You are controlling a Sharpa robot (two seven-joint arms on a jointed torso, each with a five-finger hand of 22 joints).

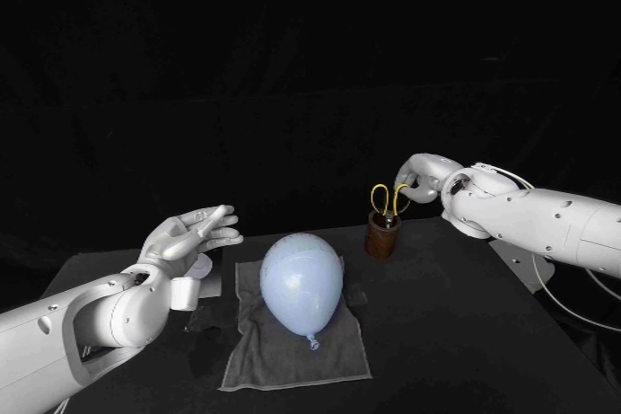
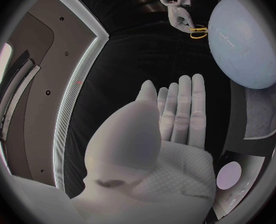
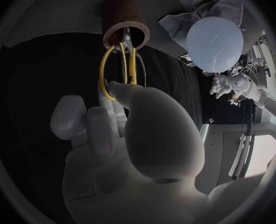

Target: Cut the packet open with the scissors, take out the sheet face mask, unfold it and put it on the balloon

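So the yellow-handled scissors (image 1: 384, 197) stand blades-down in a brown cylindrical holder (image 1: 383, 238), roughly 1 o'clock from the pale blue balloon (image 1: 301, 282). The balloon lies on a grey towel (image 1: 266, 365) on the black bench (image 1: 492, 342). The right hand (image 1: 416, 179) is at the handle loops, a fingertip (image 3: 115, 88) against one loop, but I can't tell if it's got a real hold. The left hand (image 1: 194, 233) hovers flat, fingers out, holding nothing, at 9 o'clock from the balloon. Looks like the fetch-the-scissors step to me. Next move probably needs the loops hooked properly, then a straight lift out of the holder.
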